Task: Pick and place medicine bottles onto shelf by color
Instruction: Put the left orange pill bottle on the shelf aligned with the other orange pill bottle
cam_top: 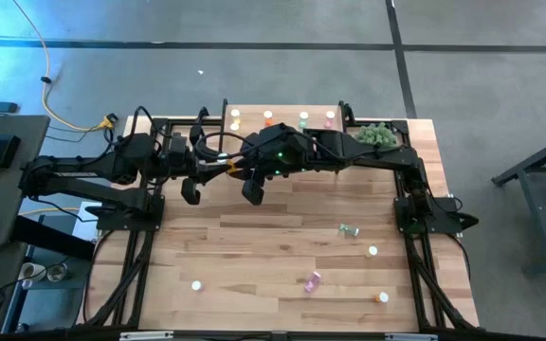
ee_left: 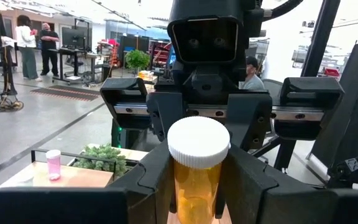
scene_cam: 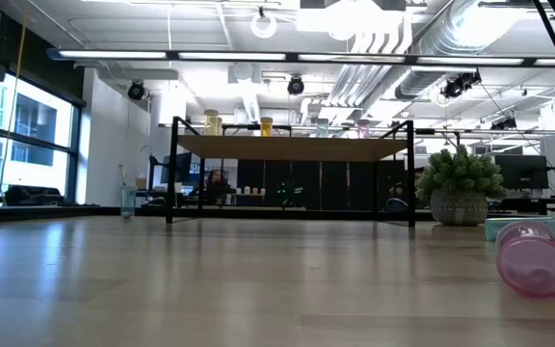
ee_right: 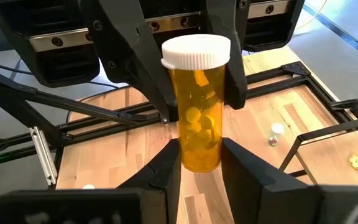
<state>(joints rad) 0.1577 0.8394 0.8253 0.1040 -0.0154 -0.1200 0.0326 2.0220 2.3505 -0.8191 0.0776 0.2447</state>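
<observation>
Between both grippers' jaws—left gripper [ee_right: 194, 37], right gripper [ee_left: 194, 134]—sits a clamped orange bottle [ee_right: 196, 106].

I counted five bottles on the shelf [cam_top: 282, 112], one orange bottle [ee_right: 196, 102] held between both grippers, and five on the tabletop [cam_top: 254, 256].

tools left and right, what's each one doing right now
Left tool: closed on the orange bottle, near its cap.
Right tool: closed on the same orange bottle, at its base end.
</observation>
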